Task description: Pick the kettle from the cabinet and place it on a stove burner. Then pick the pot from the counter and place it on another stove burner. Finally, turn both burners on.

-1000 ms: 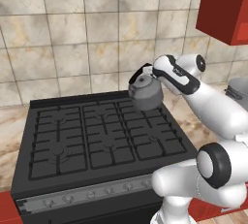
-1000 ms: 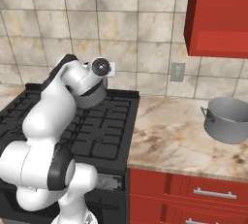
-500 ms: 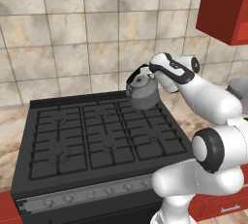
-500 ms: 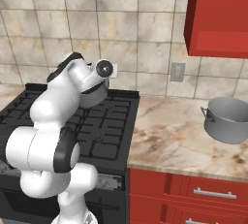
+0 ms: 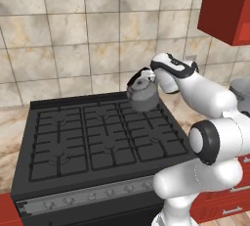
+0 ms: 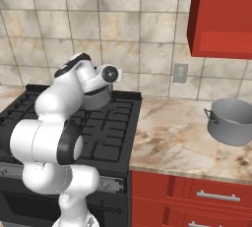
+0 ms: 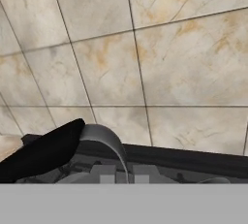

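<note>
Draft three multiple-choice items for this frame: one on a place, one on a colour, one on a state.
1. Where is the pot?
A. on the counter right of the stove
B. on a front burner
C. inside the cabinet

2. What colour is the wall cabinet?
A. white
B. red
C. grey

3. What state is the kettle in?
A. resting on the counter
B. lying tipped on the cooktop
C. carried by the gripper, above the back right grate

Answers: 1 A, the right base view shows it on the marble slab. 2 B, both base views show red doors. 3 C, the left base view shows it held by its handle, clear of the grates.
</note>
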Robot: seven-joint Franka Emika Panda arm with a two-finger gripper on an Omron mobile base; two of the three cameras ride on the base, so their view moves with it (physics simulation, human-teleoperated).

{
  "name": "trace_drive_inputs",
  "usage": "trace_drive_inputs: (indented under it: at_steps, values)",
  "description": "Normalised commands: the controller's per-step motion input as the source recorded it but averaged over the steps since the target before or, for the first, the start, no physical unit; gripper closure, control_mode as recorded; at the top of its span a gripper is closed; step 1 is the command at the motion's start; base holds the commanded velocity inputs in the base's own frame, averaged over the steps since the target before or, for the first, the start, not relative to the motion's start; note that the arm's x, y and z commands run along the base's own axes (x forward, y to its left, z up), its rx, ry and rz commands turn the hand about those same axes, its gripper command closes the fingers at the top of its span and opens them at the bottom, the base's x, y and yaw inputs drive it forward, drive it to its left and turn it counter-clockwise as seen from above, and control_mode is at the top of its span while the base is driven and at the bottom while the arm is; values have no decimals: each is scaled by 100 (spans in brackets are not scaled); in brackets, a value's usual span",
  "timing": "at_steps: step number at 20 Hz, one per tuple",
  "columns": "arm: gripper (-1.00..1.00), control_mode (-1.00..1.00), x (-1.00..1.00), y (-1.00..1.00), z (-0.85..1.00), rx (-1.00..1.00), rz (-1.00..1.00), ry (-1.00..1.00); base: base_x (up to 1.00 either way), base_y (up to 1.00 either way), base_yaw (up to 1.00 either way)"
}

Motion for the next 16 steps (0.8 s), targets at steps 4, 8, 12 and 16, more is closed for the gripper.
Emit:
trace_drive_inputs:
  at_steps: [4, 8, 12, 16]
  values:
    - [100, -100, 10, -14, -11, 0, 0, -3, 0, 0, 0]
    - [100, -100, 10, -15, -8, 0, 0, -6, 0, 0, 0]
    - [100, -100, 21, -3, -7, 1, 0, -4, 0, 0, 0]
    - [100, -100, 15, 0, -11, 1, 0, -3, 0, 0, 0]
